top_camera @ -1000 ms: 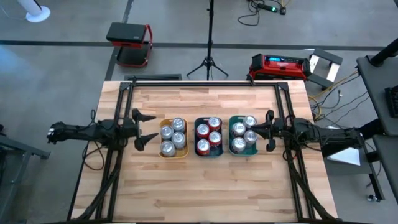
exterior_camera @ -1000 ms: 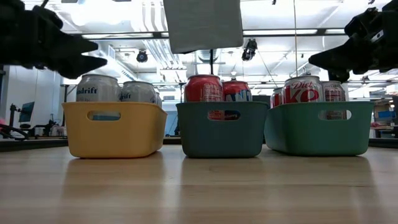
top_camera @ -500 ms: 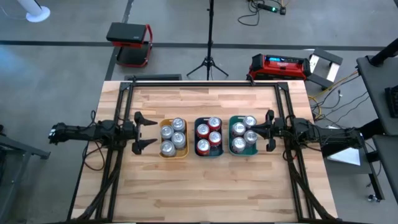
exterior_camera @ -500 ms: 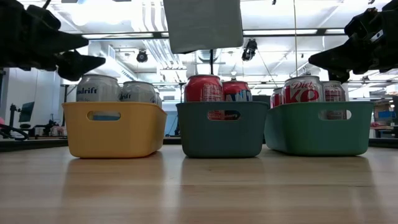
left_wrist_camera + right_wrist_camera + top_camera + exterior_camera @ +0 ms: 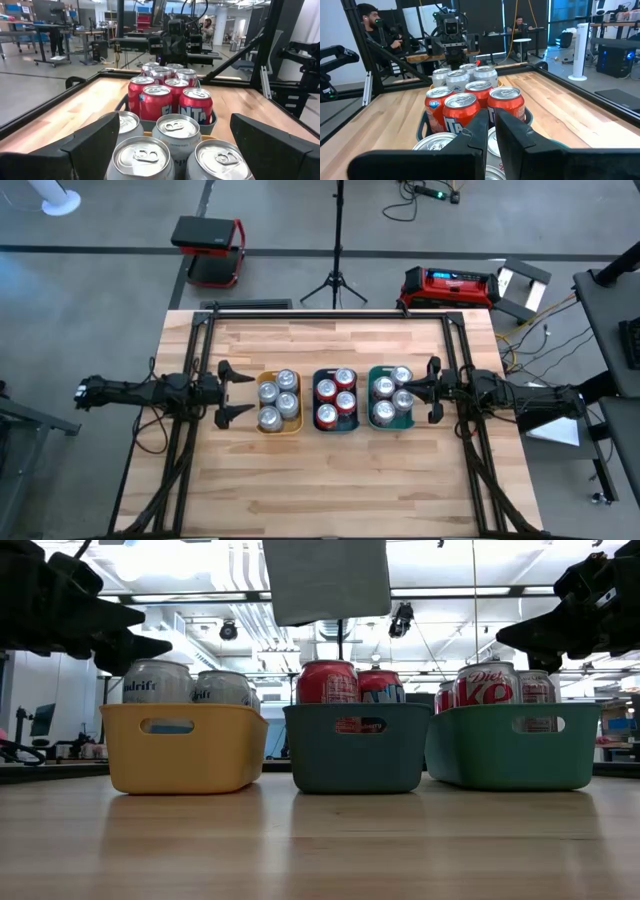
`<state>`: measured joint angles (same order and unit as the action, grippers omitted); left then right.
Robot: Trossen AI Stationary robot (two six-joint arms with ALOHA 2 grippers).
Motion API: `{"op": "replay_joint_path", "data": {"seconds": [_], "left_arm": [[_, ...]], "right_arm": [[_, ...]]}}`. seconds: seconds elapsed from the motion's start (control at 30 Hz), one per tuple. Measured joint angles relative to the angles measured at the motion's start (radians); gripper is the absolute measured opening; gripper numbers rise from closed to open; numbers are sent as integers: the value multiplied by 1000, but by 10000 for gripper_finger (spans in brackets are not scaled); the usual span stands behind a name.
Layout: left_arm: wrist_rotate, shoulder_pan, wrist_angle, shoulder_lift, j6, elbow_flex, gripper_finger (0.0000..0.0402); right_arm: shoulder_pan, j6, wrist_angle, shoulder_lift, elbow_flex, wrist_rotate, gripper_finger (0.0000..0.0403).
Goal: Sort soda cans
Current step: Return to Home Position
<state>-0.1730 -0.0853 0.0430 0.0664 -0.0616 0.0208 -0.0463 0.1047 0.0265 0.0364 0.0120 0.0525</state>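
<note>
**Wooden tabletop, three bins, every can inside one**

Grey workshop floor (image 5: 90, 290) surrounds a pale plank tabletop (image 5: 330, 480), where three rectangular plastic bins stand in a row, each just beside the next.

The yellow bin (image 5: 185, 755) is on the left arm's side. It holds four silver-grey soda cans (image 5: 288, 401), upright and packed close. The dark teal bin (image 5: 360, 760) in the middle holds four red soda cans (image 5: 326, 390). The green bin (image 5: 515, 755) on the right arm's side holds four silver Diet Coke cans (image 5: 487, 685). No can stands loose on the wood.

The left hand (image 5: 245, 391) hangs beside the yellow bin's outer end, clear of it and above the can tops. Its two dark fingers are spread wide apart and hold nothing.

The right hand (image 5: 492, 119) sits over the green bin's outer end, also above the can tops. Its fingers are drawn together with only a thin slit between them, and nothing is gripped.

Each hand points along the row toward the other.
</note>
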Motion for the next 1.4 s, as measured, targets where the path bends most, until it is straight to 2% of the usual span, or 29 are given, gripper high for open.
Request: {"op": "replay_joint_path", "data": {"seconds": [1.4], "left_arm": [[0, 0, 1, 43, 0, 1, 366]], "right_arm": [[0, 0, 0, 0, 0, 0, 28]]}}
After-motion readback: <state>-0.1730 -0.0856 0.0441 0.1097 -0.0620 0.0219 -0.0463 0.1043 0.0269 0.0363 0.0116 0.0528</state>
